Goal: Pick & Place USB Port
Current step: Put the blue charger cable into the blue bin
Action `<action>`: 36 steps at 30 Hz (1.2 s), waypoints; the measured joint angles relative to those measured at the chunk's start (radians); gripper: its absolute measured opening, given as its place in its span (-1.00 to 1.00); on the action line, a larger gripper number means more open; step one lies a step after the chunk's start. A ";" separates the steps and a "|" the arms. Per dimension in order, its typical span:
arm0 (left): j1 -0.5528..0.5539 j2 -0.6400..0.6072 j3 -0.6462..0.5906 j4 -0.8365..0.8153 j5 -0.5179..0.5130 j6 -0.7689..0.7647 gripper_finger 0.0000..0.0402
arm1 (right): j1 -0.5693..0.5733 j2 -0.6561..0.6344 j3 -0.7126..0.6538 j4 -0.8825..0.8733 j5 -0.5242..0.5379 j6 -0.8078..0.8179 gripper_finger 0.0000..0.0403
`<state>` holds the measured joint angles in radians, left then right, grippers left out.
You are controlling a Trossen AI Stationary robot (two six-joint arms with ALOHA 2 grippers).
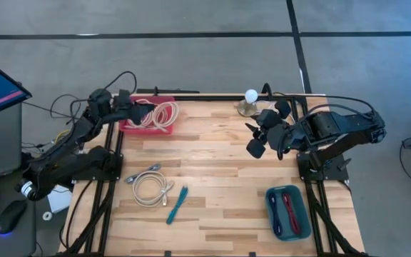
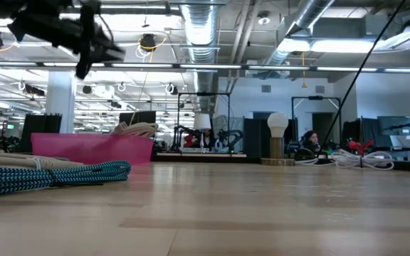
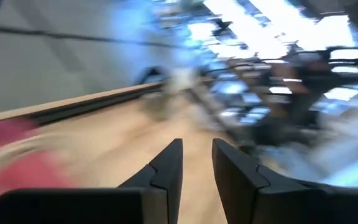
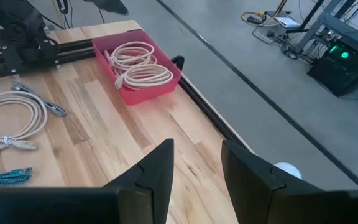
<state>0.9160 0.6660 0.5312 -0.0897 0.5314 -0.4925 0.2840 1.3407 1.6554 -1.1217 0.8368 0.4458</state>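
Note:
A pink bin (image 1: 148, 116) at the table's far left holds coiled white cables (image 4: 138, 67). Another white cable coil (image 1: 148, 187) and a teal cable (image 1: 176, 204) lie flat on the wood near the left. My left gripper (image 1: 133, 107) hangs above the bin's left end, high over it in the low view (image 2: 100, 39). Its fingers (image 3: 197, 158) stand nearly shut with nothing between them. My right gripper (image 1: 255, 138) is raised over the table's far right, open and empty (image 4: 197, 163), pointing toward the bin.
A teal tray (image 1: 289, 212) with a red and a dark cable sits near the front right. A small lamp with a round white bulb (image 1: 250, 100) stands at the far edge beside my right arm. Bare wood lies between the coil and the tray.

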 joint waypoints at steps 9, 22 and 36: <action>-0.162 -0.146 0.003 0.219 0.046 -0.089 -0.57 | 0.006 0.000 0.000 0.000 -0.033 0.000 -0.37; -0.426 -0.207 0.077 0.219 -0.140 -0.090 -0.57 | 0.017 0.000 0.000 0.003 -0.108 0.000 -0.37; -0.860 -0.126 0.078 0.230 -0.426 0.093 -0.57 | 0.018 0.000 0.000 0.035 -0.316 -0.001 -0.37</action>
<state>0.0563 0.5398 0.6090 0.1398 0.1055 -0.3995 0.3016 1.3407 1.6554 -1.0868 0.5208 0.4451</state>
